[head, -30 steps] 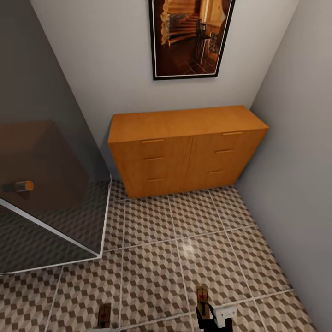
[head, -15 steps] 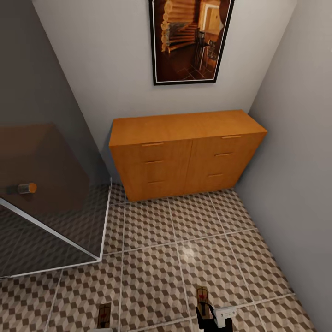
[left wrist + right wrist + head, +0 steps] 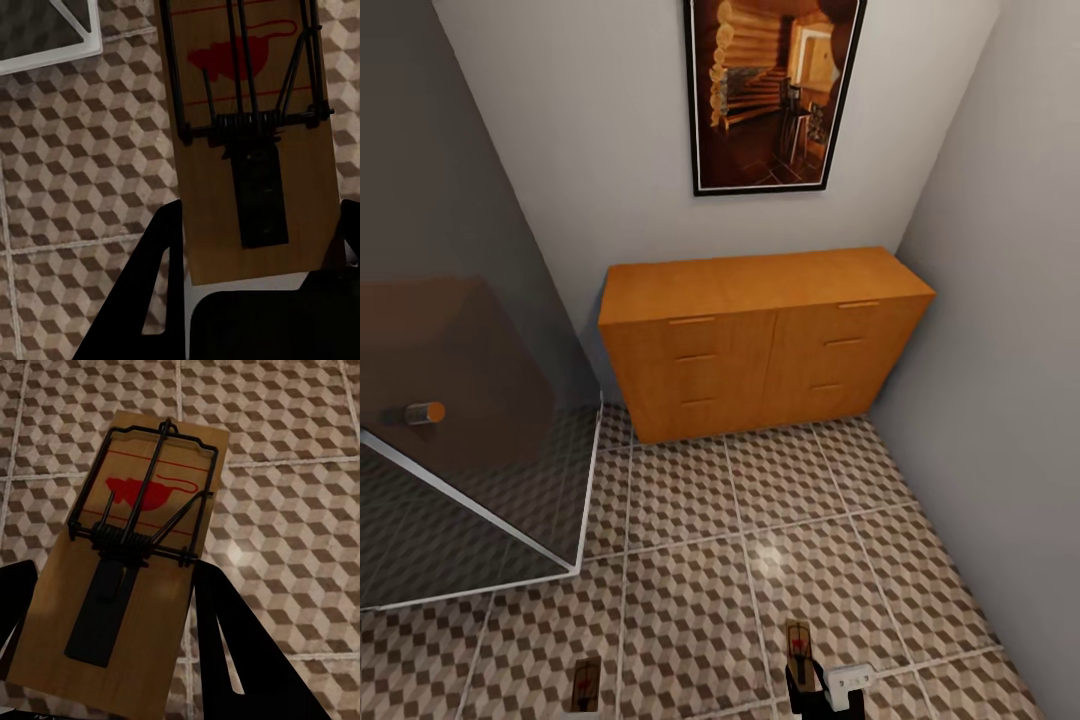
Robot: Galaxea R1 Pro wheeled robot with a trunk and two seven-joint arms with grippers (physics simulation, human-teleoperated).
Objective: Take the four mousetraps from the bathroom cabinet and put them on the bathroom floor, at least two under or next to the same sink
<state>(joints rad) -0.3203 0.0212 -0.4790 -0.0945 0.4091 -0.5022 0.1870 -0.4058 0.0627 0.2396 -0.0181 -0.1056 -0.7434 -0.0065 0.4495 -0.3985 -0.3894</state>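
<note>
Slowly, the head view has pulled back over the last second: the cabinet (image 3: 760, 340) sits lower and smaller in it, and more of the framed picture (image 3: 770, 90) above it shows. That is the camera shifting, not the furniture. Both loads have kept their place at the view's near edge.

The left pincer (image 3: 259, 225) is closed down on the near end of a mousetrap (image 3: 247, 112), one dark finger against each long side, and the board juts out ahead of the fingertips. The right pincer (image 3: 112, 585) grips a second mousetrap (image 3: 135, 547) the same way, its wire bar and red mouse print facing up. Both boards hang above the cube-patterned floor (image 3: 690, 560), not on it.

By the look of it, the robot is leaving the cabinet with two of the four traps, which have yet to be set down by the sink. Every drawer ahead of the pincers looks shut.

A smoked glass panel (image 3: 460, 400) with a round knob (image 3: 425, 412) stands ahead of the left pincer and off to its outer side. A grey wall (image 3: 1000, 350) runs close along the right pincer's outer side. Together they leave a narrow lane, so any turn here risks clipping the glass or the wall.
</note>
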